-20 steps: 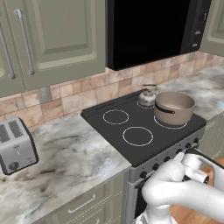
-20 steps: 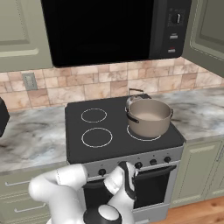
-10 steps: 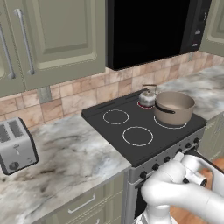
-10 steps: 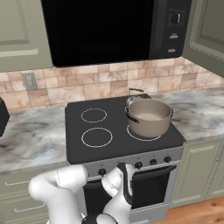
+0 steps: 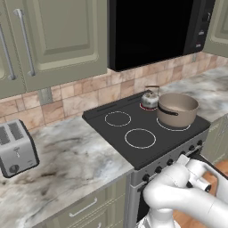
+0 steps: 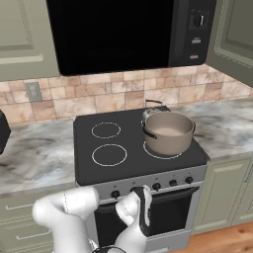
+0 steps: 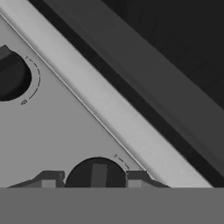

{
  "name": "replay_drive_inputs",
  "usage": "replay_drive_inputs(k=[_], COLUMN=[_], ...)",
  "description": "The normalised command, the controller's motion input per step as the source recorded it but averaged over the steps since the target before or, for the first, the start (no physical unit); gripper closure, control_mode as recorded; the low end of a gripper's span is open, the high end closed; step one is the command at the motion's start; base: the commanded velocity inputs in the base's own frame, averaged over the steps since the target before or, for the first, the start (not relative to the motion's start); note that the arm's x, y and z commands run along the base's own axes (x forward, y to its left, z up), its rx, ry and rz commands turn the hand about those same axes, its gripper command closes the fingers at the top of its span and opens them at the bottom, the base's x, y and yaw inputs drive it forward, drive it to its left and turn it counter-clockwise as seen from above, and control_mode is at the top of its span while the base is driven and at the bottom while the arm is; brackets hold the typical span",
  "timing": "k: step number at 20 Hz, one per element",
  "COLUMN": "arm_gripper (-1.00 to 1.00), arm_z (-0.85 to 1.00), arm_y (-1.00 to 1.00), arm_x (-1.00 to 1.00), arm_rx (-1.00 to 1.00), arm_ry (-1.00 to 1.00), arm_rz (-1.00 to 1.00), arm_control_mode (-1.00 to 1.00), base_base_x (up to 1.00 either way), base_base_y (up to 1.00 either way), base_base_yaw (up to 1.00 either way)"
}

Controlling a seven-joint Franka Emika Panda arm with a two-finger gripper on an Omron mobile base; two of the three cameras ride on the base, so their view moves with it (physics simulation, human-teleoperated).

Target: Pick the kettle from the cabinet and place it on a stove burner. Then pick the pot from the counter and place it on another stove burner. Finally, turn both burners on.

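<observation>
Two dark finger tips of the end effector (image 7: 95, 179) stand narrowly either side of a round black control knob (image 7: 97, 174) on the grey steel front panel (image 7: 57, 127) of the stove, at six o'clock in the hand view; they flank it closely, but whether they already pinch it I cannot tell. A second black knob (image 7: 11, 75) sits at nine o'clock.

Further back, on the black glass cooktop (image 5: 133, 149), the wide taupe-brown metal pot (image 5: 177, 109) stands on the ring at three o'clock, and the small shiny silver kettle (image 5: 150, 99) sits on the ring just behind it. That ring shows red at the kettle's base, so one burner looks lit. Both placements appear done; what seems left is turning on the burner under the pot.

Beyond, the olive-green wall cabinet (image 5: 58, 40) hangs at eleven o'clock, above the grey-white marbled counter (image 5: 67, 160).
</observation>
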Motion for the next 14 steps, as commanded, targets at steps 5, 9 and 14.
replay_drive_inputs(k=[5, 9, 14], arm_gripper=[-1.0, -1.0, -1.0], arm_z=[-0.01, 0.0, 0.0], arm_y=[0.01, 0.01, 0.0], arm_x=[-0.04, -0.11, -0.3], arm_rx=[-0.02, 0.02, 0.06], arm_ry=[0.0, -0.02, -0.06], arm_rz=[0.01, 0.01, 0.0], arm_control_mode=[-1.0, -1.0, -1.0], base_base_x=[0.0, 0.0, 0.0], base_base_y=[0.0, 0.0, 0.0], base_base_yaw=[0.0, 0.0, 0.0])
